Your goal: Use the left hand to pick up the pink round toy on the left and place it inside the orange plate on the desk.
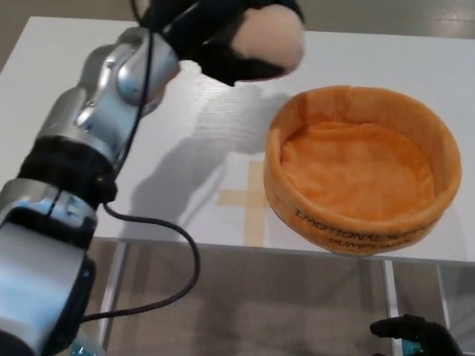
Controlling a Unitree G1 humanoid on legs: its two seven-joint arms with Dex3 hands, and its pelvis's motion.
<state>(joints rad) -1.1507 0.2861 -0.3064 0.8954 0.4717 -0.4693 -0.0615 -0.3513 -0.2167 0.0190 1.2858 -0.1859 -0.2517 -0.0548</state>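
Observation:
My left hand (223, 33) is shut on the pink round toy (273, 37) and holds it in the air near the top of the picture, above the white desk (171, 163). The toy hangs just left of and above the far left rim of the orange plate (364, 170), a soft round bowl with black lettering on its front wall. Nothing lies inside the plate. My right hand (415, 334) shows only as dark fingers at the bottom right, below the desk edge.
A tan tape cross (249, 199) is stuck on the desk just left of the plate. The left arm's black cable (171, 245) loops down past the desk's front edge. Floor shows beneath.

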